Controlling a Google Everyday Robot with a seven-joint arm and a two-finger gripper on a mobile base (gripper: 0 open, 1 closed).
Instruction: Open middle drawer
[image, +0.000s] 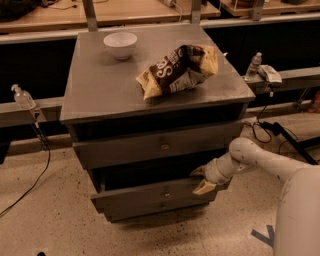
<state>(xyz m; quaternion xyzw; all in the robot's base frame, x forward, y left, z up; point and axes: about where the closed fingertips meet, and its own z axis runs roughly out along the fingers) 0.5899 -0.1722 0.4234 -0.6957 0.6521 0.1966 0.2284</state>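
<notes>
The grey cabinet (100, 95) has three drawer fronts. The middle drawer (145, 192), shallow with a small round knob (167, 195), stands pulled out a little, with a dark gap above it. My gripper (201, 180) is at the drawer's right end. Its tan fingers (204, 188) are spread apart, one above and one against the front's upper right edge. The taller top drawer (130, 148) also has a dark gap above it. The slim bottom drawer (150, 206) sits just below the middle one.
A white bowl (120, 44) and a crumpled chip bag (177, 69) lie on the cabinet top. A small bottle (22, 96) stands on the left rail, and another bottle (253, 65) on the right rail. Cables (270, 131) run over the speckled floor.
</notes>
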